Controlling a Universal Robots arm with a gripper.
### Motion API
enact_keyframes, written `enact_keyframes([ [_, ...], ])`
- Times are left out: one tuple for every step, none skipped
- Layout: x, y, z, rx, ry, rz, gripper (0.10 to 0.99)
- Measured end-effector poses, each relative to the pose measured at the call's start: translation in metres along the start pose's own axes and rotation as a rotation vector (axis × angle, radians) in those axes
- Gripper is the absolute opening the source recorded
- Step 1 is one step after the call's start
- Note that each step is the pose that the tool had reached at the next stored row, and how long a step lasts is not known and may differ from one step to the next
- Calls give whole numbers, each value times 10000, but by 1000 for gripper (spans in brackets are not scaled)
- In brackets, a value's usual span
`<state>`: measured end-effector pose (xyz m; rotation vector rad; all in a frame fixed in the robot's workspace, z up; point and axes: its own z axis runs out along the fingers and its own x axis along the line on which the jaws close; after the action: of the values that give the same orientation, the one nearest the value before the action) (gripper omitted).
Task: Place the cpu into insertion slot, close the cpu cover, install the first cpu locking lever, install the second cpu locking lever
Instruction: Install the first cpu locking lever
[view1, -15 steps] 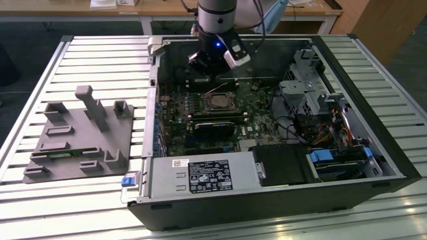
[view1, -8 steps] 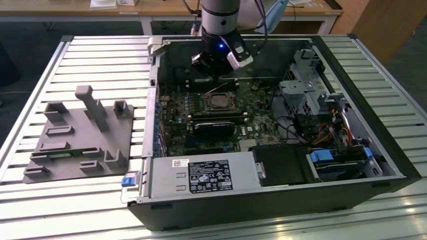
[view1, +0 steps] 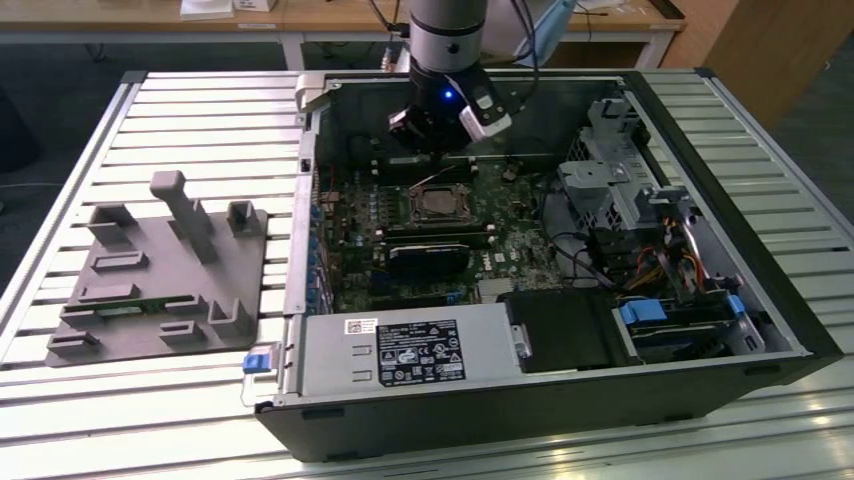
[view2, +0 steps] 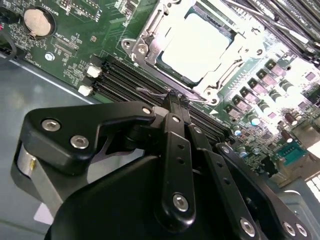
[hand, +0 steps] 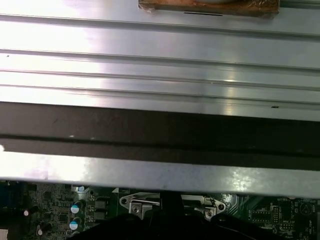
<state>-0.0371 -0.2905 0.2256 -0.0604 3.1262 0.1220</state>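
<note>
Silvery-grey square cpu (view2: 197, 46) seated in black metal-rimmed insertion slot (view2: 226, 50), silvery window-frame cpu cover (view2: 150, 31) lying around it, we see black gripper (view2: 176, 100) just beside the socket, fingers clenched together on nothing.

We note the open black computer case (view1: 694, 340) lying on the slatted metal counter (view1: 200, 110); the grey moulded fixture tray (view1: 160, 270) sits at the exterior view's left of it.

1. A slatted metal table (view1: 200, 110) spans the exterior view.
2. A wooden bench (view1: 334, 18) with white legs runs along the top edge.
3. A wooden panel (view1: 767, 45) stands upper right.
4. Dark floor (view1: 80, 65) shows upper left.
</note>
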Motion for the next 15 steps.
enact_keyframes([
  [-7, 1, 3, -1, 0, -1, 106],
  [-12, 2, 7, -1, 0, 0, 106],
  [-18, 3, 11, -2, -1, 0, 106],
  [-24, 4, 15, -1, -1, 0, 106],
  [-29, 6, 18, -1, -1, 0, 106],
  [-34, 7, 22, -1, 0, 0, 106],
  [-40, 9, 25, -1, 0, 0, 106],
  [-45, 11, 29, -1, 0, 0, 106],
  [-49, 13, 33, -1, 0, 0, 106],
  [-52, 15, 37, -1, 0, 0, 106],
  [-57, 17, 41, -1, -1, -1, 106],
  [-62, 18, 46, -1, 0, -1, 106],
  [-67, 19, 50, 0, 0, 0, 106],
  [-72, 20, 55, 0, 1, -1, 106],
  [-77, 20, 61, 0, 0, 0, 106],
])
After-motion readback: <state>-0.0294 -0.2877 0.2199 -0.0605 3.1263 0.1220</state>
